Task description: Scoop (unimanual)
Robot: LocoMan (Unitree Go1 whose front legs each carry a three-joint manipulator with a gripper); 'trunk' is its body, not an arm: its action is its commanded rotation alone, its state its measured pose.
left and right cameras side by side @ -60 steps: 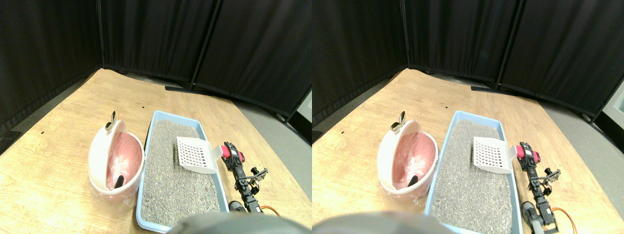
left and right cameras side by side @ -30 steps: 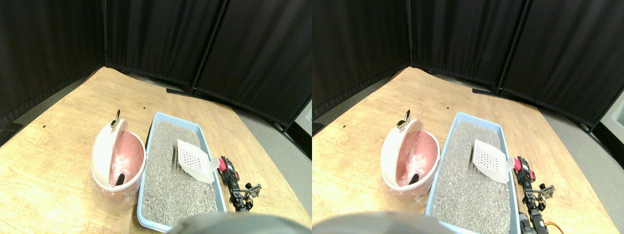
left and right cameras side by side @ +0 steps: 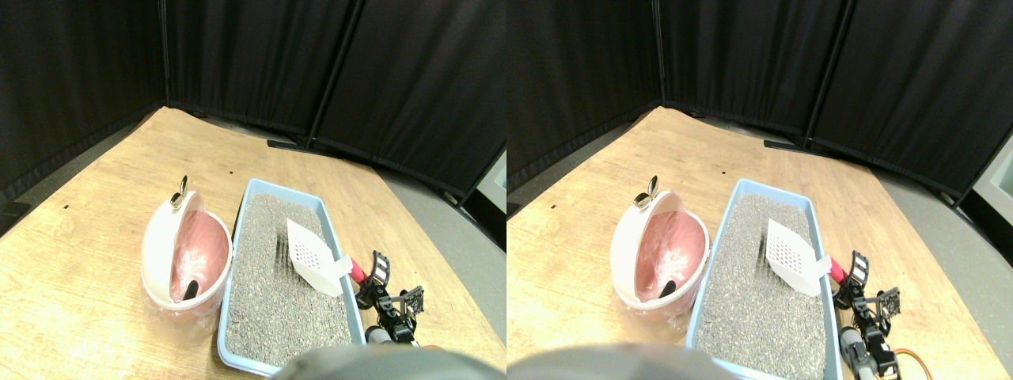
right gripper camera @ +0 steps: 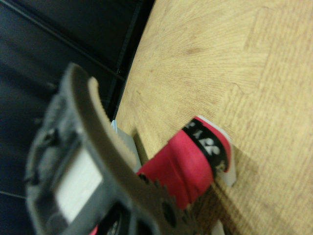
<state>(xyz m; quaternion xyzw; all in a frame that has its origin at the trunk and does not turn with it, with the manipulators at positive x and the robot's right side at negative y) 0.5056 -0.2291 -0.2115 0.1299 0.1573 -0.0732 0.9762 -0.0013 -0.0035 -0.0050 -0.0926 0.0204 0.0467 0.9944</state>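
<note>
The white slotted scoop (left and right cameras side by side: 313, 257) stands lower centre of the left half of the stereo view, tilted steeply, its perforated blade angled down toward the grey litter (left and right cameras side by side: 281, 285) in the right part of the light blue tray (left and right cameras side by side: 229, 305). Whether the blade edge touches the litter cannot be told. Its red wrapped handle (left and right cameras side by side: 358, 271) runs down and right across the tray's right rim to the tool (left and right cameras side by side: 373, 273), which sits just outside that rim. In the wrist view the red handle (right gripper camera: 188, 164) fills the middle beside the dark jaw frame (right gripper camera: 98, 147); the tool appears open, with the handle lying free of the jaws.

The right manipulator (left and right cameras side by side: 392, 313) rises from the lower right of the frame, links folded low over the counter (left and right cameras side by side: 95, 237), with the tool at its upper end.

Left of the tray, touching or just beside it, stands a white bin (left and right cameras side by side: 162, 253) with a pink liner (left and right cameras side by side: 198, 253) and a small dark item (left and right cameras side by side: 190, 290) inside. Black curtains (left and right cameras side by side: 237, 63) close the upper frame.
</note>
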